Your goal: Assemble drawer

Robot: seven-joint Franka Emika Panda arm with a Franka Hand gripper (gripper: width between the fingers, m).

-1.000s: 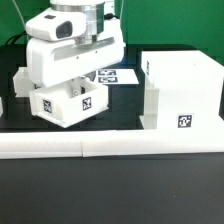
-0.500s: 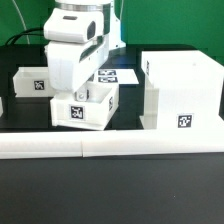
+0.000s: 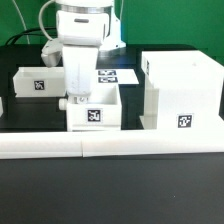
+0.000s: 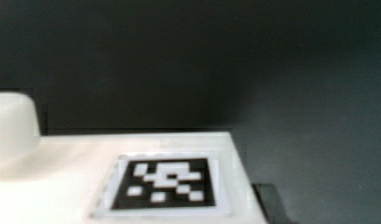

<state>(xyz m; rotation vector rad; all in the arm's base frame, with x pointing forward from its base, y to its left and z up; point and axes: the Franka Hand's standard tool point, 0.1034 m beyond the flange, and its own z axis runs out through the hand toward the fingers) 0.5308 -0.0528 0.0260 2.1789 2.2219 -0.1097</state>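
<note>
My gripper [image 3: 78, 94] reaches down from above and is shut on the wall of a white knobbed tray [image 3: 98, 104]. The tray carries a square tag [image 3: 94, 116] on its front and a round knob [image 3: 66, 101] on its side. It stands level, just to the exterior view's left of the tall box casing [image 3: 180, 88], with a narrow gap between them. A second tagged tray [image 3: 35, 83] lies further left, behind. In the wrist view I see the held tray's tag [image 4: 166, 183], its knob [image 4: 9, 130] and one dark fingertip [image 4: 267, 203].
Long low white border bars [image 3: 110, 146] run along the front, close to the held tray. The marker board [image 3: 118, 74] lies flat behind the tray. Cables are at the back left.
The gripper has carried the tray toward the exterior view's right and turned it from tilted to level. It now stands next to the casing.
</note>
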